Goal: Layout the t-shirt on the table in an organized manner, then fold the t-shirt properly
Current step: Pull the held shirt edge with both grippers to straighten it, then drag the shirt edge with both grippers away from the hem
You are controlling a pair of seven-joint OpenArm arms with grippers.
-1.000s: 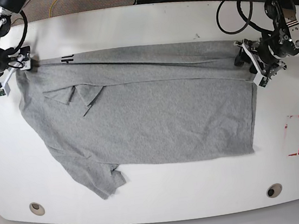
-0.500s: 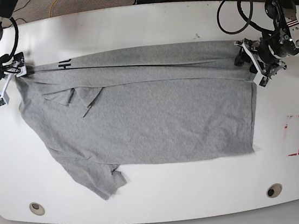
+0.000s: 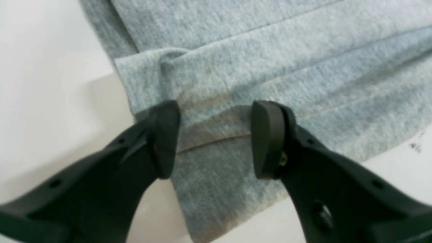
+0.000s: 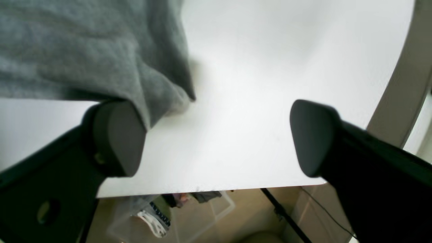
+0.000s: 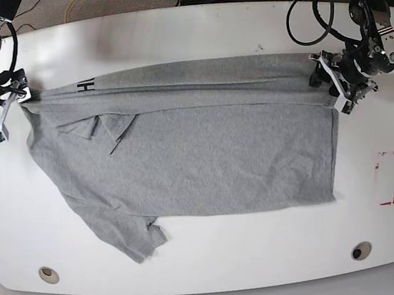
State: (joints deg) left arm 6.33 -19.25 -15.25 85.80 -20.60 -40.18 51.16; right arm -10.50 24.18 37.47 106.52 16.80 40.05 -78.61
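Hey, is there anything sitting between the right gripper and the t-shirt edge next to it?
Nothing visible. The right gripper is open over bare table, with the t-shirt edge beside one finger and no other object between them.

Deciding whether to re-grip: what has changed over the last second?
The right gripper, jaws wide open, slid outward past the t-shirt corner toward the table edge. The left gripper stayed over the opposite corner; the shirt barely shifted.
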